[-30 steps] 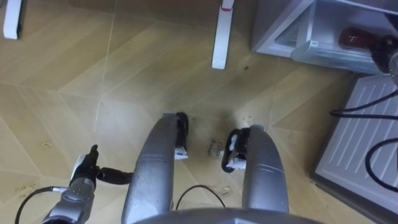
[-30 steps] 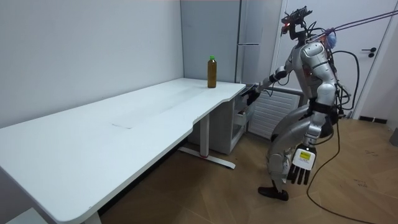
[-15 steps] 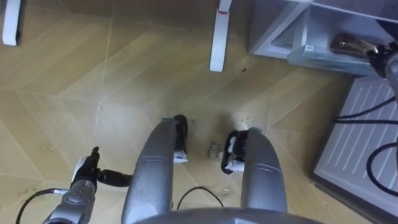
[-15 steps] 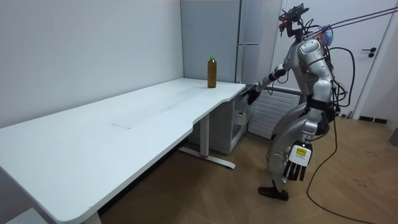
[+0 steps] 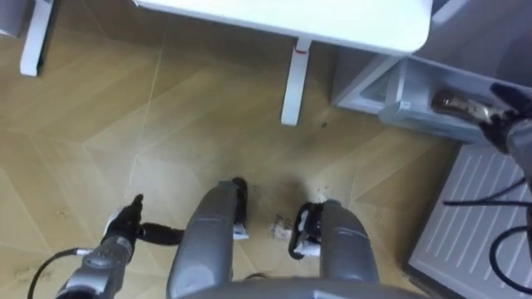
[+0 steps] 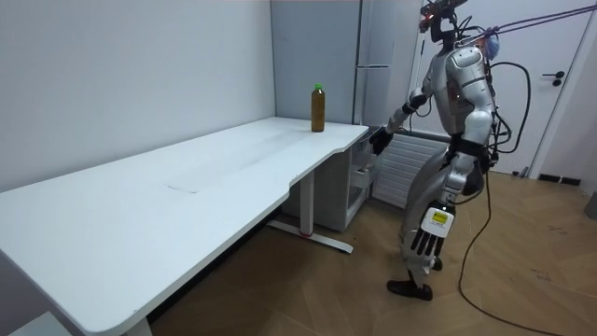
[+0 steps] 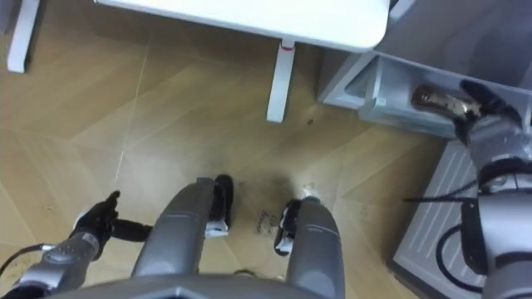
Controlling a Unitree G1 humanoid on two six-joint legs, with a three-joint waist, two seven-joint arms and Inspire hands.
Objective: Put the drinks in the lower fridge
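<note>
A brown drink bottle (image 7: 435, 100) lies on its side in the open lower fridge compartment (image 5: 397, 93) at the upper right. My right hand (image 7: 484, 110) is just beside the bottle's near end, its fingers loosely spread and not closed round it. My left hand (image 5: 125, 226) hangs low on the left above the floor, open, holding nothing. In the room view a second bottle (image 6: 318, 107) with a green cap stands upright at the far corner of the white table (image 6: 187, 187). I stand at that end of the table, facing the fridge (image 6: 373, 56).
The table's white leg (image 5: 293, 83) stands on the wooden floor just left of the fridge. A white ribbed panel (image 5: 478, 208) lies to my right by the compartment. Open floor stretches to the left and behind me.
I have straightened up, so the eye views shifted and the table's edge came into sight. The bottle kept its place in the compartment. My left hand swung slightly forward at my side.
</note>
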